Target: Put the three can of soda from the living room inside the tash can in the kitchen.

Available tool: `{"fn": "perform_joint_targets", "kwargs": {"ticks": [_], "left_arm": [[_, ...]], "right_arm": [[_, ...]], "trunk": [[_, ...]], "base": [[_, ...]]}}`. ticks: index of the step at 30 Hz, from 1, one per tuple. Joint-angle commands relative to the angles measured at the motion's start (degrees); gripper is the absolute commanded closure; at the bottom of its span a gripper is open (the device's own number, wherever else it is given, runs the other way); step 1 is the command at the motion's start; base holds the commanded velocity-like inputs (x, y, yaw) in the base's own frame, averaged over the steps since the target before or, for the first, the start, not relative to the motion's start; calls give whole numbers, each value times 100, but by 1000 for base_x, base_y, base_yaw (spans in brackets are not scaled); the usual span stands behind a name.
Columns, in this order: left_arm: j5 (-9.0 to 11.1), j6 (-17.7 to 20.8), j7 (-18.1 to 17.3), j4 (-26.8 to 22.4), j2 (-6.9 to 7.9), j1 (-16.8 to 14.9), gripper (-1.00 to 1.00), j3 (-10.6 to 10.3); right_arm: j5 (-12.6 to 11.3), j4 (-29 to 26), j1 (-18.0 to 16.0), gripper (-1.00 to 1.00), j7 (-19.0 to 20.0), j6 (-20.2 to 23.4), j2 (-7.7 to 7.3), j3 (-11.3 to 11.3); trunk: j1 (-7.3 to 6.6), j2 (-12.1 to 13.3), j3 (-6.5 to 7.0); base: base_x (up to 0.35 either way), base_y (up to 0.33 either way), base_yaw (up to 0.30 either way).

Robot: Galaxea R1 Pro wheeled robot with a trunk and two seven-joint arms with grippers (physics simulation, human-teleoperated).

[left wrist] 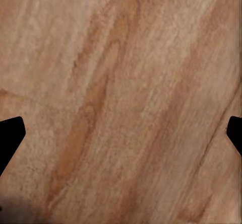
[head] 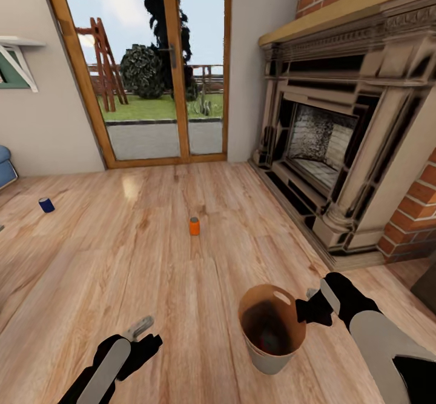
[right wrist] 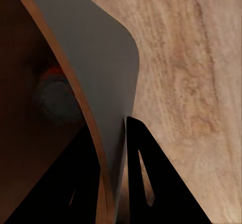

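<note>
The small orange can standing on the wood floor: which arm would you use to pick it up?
Probably the left. The left gripper is open and empty, while the right gripper is clamped on the light grey bucket's rim. The small orange can stands ahead, roughly midway.

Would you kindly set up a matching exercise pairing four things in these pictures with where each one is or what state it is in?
Things:
1. orange soda can
2. dark blue soda can
3. trash can
4. left gripper

Places or states:
A. gripped at its rim by the right gripper
B. open, over bare wood floor
C. upright on the floor in front of the glass doors
D. on the floor far to the left, near the blue sofa

Pairs: 1-C, 2-D, 3-A, 4-B
</note>
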Motion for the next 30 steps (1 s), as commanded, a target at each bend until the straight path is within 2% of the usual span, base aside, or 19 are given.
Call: {"fn": "perform_joint_targets", "kwargs": {"ticks": [1,3,5,7,8,9,15,30], "left_arm": [[0,-2,0,1,0,0,-100,0],[0,0,0,-1,2,0,-100,0],[0,1,0,0,3,0,-100,0],[0,2,0,-1,4,0,-100,0],[0,3,0,-1,3,0,-100,0],[0,1,0,1,2,0,-100,0],[0,2,0,3,1,0,-100,0],[0,-4,0,5,0,0,-100,0]], "right_arm": [[-211,-45,12,100,37,11,34,121],[-219,-247,39,100,152,11,56,496],[-223,-365,56,100,330,11,50,672],[-220,-471,79,100,635,11,39,923],[-216,-527,91,100,827,11,34,1124],[-218,-549,96,100,900,11,32,1207],[-221,-601,96,100,1022,11,28,1331],[-212,-615,103,100,1039,11,23,1366]], "trunk": [[-1,-1,1],[-1,-1,1],[-1,-1,1],[-1,-1,1],[-1,-1,1],[-1,-1,1],[-1,-1,1],[-1,-1,1]], "base": [[343,20,0],[343,27,0],[344,33,0],[344,31,0],[344,26,0],[344,21,0],[344,26,0],[344,7,0]]}}
